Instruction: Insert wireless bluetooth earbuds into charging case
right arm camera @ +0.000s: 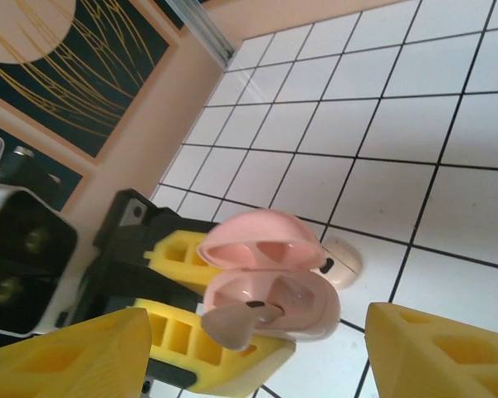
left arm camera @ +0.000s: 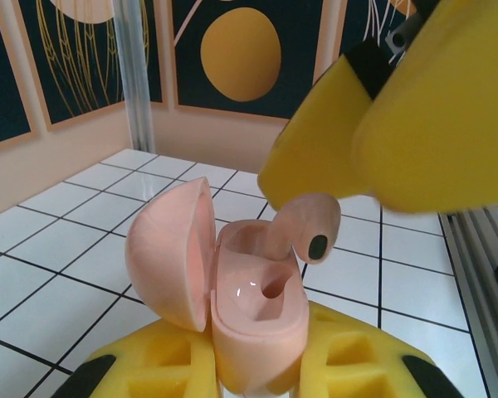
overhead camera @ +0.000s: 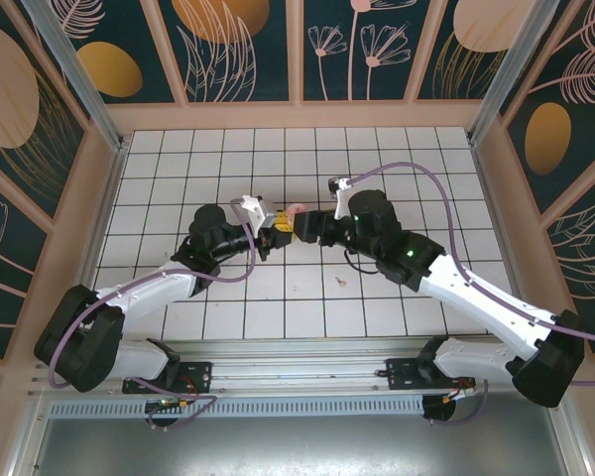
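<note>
My left gripper (left arm camera: 257,369) is shut on the charging case (left arm camera: 257,323), which stands upright between its yellow fingers with the lid (left arm camera: 170,253) swung open. One pale pink earbud (left arm camera: 309,225) leans out of the case's far slot with its stem down inside; the near slot (left arm camera: 274,290) is bare. My right gripper (right arm camera: 257,352) is open, and its yellow fingers (right arm camera: 66,356) stand wide on either side of that earbud (right arm camera: 232,323) without touching it. In the top view the two grippers (overhead camera: 276,233) (overhead camera: 301,228) meet tip to tip at mid table.
A pale rounded bud-like piece with a dark spot (right arm camera: 342,262) lies on the tile just past the case (right arm camera: 274,282). A tiny pale speck (overhead camera: 342,282) sits on the white tiled floor (overhead camera: 178,169) near the right arm. Patterned walls stand on three sides.
</note>
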Robot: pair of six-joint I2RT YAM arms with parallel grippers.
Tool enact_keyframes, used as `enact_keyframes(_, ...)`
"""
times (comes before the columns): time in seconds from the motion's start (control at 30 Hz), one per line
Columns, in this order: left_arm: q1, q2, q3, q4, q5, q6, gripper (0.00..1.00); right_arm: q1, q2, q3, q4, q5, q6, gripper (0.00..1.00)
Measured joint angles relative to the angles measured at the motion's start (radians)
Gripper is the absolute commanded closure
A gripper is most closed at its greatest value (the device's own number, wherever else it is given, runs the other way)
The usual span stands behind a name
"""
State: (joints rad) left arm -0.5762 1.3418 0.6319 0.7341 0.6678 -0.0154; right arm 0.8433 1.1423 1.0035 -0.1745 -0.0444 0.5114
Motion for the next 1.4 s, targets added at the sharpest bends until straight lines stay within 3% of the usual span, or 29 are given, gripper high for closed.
enact_keyframes(0.67, 0.000, -0.004, 0.000, -0.016, 0.000, 0.004, 0.83, -0.060, 0.014, 0.000, -0.021, -0.012, 0.047, 0.40)
enact_keyframes(1.13, 0.000, -0.018, 0.000, -0.052, -0.004, 0.011, 0.83, -0.069, 0.044, 0.008, -0.021, -0.012, 0.056, 0.32)
enact_keyframes(1.4, 0.000, -0.023, 0.000, -0.050, -0.020, 0.011, 0.83, -0.071, -0.027, 0.003, -0.021, -0.027, 0.048, 0.30)
